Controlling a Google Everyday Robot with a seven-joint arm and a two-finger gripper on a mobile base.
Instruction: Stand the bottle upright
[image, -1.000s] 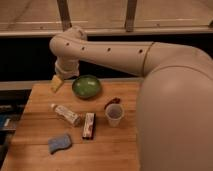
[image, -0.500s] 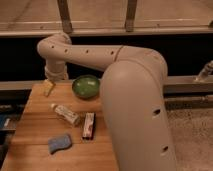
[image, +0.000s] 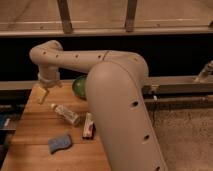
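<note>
Bottle (image: 66, 114): lying flat on desk (image: 30, 131), just beside a dark bar (image: 88, 125). Hand (image: 42, 93): over the desk's far left corner, apart from the bottle; spread open.

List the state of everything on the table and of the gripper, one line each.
bottle: lying on its side on the table, cap toward the back left, not held.
gripper: over the table's back left corner, apart from the bottle.
green bowl: upright, partly hidden by the arm.
dark bar: lying flat, next to the bottle's base end.
blue sponge: lying flat near the front.
</note>
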